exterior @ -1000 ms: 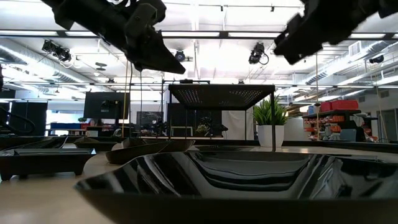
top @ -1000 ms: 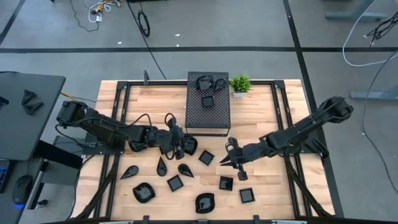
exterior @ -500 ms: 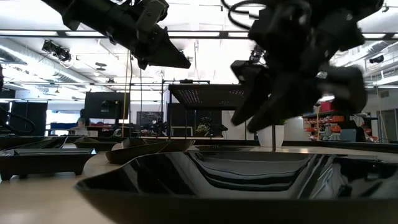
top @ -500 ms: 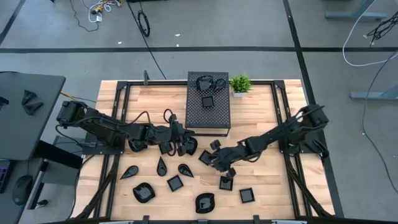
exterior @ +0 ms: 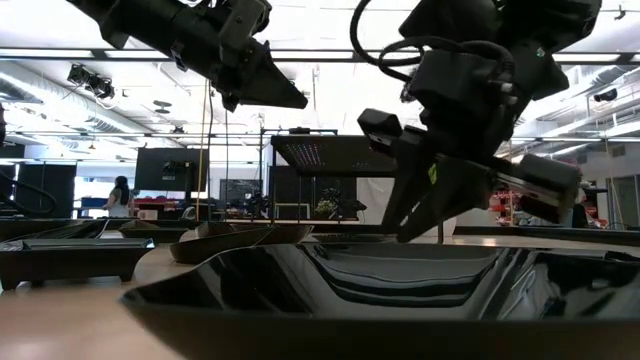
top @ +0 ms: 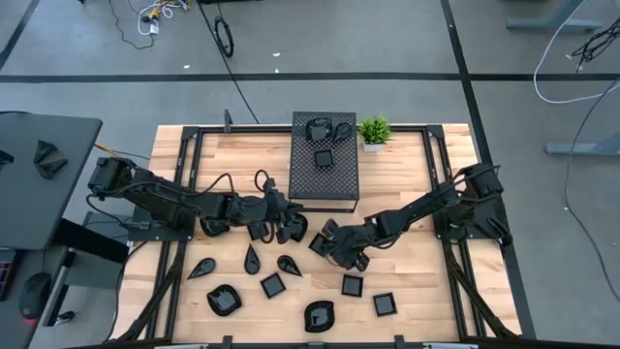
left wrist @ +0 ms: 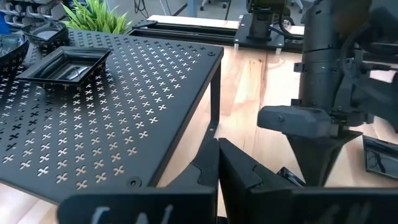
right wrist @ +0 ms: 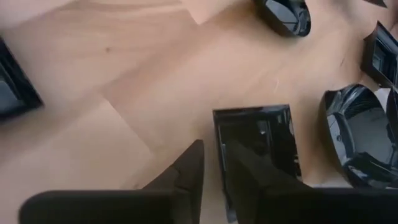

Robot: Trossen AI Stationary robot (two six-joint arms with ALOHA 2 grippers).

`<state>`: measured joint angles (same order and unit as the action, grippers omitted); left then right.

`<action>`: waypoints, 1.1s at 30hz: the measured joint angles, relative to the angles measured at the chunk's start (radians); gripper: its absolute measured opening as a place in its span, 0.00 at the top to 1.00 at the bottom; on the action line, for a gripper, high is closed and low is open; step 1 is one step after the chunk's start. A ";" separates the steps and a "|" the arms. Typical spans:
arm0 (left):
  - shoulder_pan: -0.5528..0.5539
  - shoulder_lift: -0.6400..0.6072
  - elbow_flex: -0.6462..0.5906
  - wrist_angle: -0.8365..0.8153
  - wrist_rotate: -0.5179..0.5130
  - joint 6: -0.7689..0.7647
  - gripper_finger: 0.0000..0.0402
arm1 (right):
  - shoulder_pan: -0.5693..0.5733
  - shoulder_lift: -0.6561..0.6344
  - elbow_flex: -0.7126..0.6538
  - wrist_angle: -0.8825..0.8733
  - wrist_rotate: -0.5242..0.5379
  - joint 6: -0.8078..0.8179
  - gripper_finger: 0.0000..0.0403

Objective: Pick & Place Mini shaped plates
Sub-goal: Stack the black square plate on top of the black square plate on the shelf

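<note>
Several glossy black mini shaped plates lie on the wooden table's near half: teardrops (top: 252,259), squares (top: 273,285) and rounded ones (top: 225,300). More rest on top of the black perforated box (top: 325,179); one of these is square (top: 323,159). My right gripper (right wrist: 216,146) is low over the table's middle. It is closing on a square plate (right wrist: 261,140) that lies flat on the wood. My left gripper (left wrist: 217,149) hangs shut and holds nothing, above the table by the box's near left corner (top: 291,225). My right gripper has the square plate's side rim (right wrist: 217,124) between its two fingers, one finger (right wrist: 191,165) outside the plate and the other (right wrist: 245,168) inside the dish. The fingers slant down from the table's right. The plate's underside rests on the table.
A small green potted plant (top: 374,130) stands to the right of the box at the far edge. Other plates lie close by on the near side: squares (top: 352,286) (top: 386,304) and a rounded one (top: 319,315). Bare wood lies along the table's right side.
My right gripper has gone down and toward the table's left, from beside a nearer square plate to the square plate at the middle. It rolled about its own axis on the way. Its fingers spread wide, then began to draw together about that plate's rim. The plates lie where they were.
</note>
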<state>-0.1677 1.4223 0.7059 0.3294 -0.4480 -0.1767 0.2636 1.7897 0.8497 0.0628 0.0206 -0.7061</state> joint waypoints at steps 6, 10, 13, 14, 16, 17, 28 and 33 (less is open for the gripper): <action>0.000 0.000 0.000 0.001 0.000 -0.002 0.98 | -0.015 0.008 0.000 -0.006 -0.005 -0.065 0.89; 0.000 0.000 0.000 0.002 0.000 0.003 0.98 | -0.021 0.033 0.000 0.012 -0.007 -0.090 0.88; 0.000 0.000 0.000 0.004 0.000 0.004 0.98 | -0.021 0.039 0.000 0.015 -0.004 -0.107 0.88; 0.000 0.000 0.000 0.004 0.000 0.005 0.98 | -0.020 0.039 0.000 0.015 -0.003 -0.106 0.88; 0.000 0.000 0.000 0.004 0.000 0.005 0.98 | -0.017 0.038 0.000 0.015 -0.003 -0.095 0.90; 0.000 0.000 0.000 0.004 0.000 0.005 0.98 | -0.015 0.036 0.000 0.014 -0.003 -0.089 0.92; 0.000 0.000 0.000 0.003 0.000 0.006 0.98 | 0.056 -0.023 0.000 -0.017 -0.006 0.021 0.98; 0.000 0.000 0.000 0.003 0.000 0.005 0.98 | 0.095 -0.166 0.000 -0.063 -0.014 0.120 0.99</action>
<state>-0.1677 1.4223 0.7059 0.3325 -0.4477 -0.1713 0.3584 1.6236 0.8494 -0.0002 0.0067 -0.5863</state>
